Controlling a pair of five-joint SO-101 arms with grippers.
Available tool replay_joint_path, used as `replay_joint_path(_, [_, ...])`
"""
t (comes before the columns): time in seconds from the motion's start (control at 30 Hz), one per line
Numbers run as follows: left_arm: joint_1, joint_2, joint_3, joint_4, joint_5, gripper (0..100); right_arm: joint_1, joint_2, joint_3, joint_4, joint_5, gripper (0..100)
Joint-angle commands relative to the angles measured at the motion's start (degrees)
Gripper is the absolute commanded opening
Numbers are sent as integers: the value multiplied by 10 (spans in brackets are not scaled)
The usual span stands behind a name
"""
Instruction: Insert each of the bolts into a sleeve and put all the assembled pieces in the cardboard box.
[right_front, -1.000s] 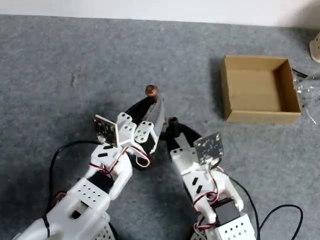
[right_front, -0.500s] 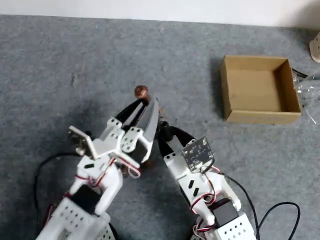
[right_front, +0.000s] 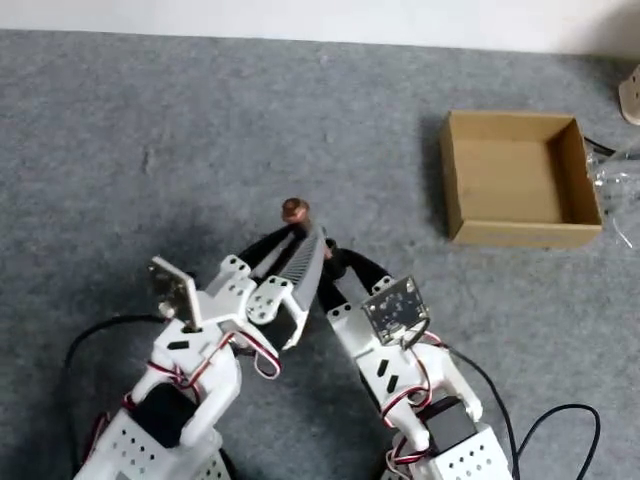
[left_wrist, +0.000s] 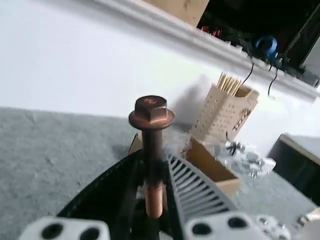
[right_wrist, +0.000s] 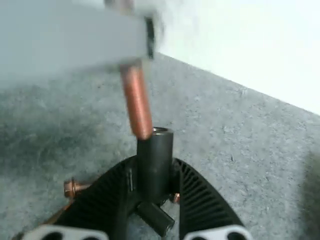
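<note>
inserting: left gripper (left_wrist: 152, 167) clenches 1 bolt (left_wrist: 151, 127), tip seemingly beside the sleeve (right_wrist: 155, 157) my right gripper (right_wrist: 152, 177) grasps; i must align, lower.

Grey felt table, white wall, and clutter at the far right.

The grey felt table (right_front: 150, 120) spreads out on every side of the left hand (right_front: 305, 230). Ahead of that hand a white wall (left_wrist: 60, 65) rises from the table's far edge. Ahead and to its right stands a beige perforated holder (left_wrist: 220, 112) with wooden sticks (left_wrist: 231, 83) upright in it. Crumpled clear plastic (right_front: 612, 180) lies near the holder, and a blue object (left_wrist: 267, 44) sits higher up.
</note>
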Motion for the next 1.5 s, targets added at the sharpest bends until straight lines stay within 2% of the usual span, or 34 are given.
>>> replay_joint_path(0.0, [11,21,-40,1,4,6,-5,-9,80,-27,7,5])
replay_joint_path(0.23, [-17,20,-39,-6,7,6,-7,-9,80,-27,8,5])
replay_joint_path(0.4, [-56,24,-23,-44,84,6,-7,-9,80,-27,8,5])
replay_joint_path(0.77, [-54,25,-16,-48,91,6,-9,-9,80,-28,8,5])
replay_joint_path(0.9, [-54,26,-12,-48,127,6,-12,-9,80,-28,8,5])
replay_joint_path(1.13, [-54,28,-6,-48,129,6,-29,-9,80,-27,9,5])
replay_joint_path(1.47, [-36,204,-51,-67,130,6,-9,-10,80,-29,9,5])
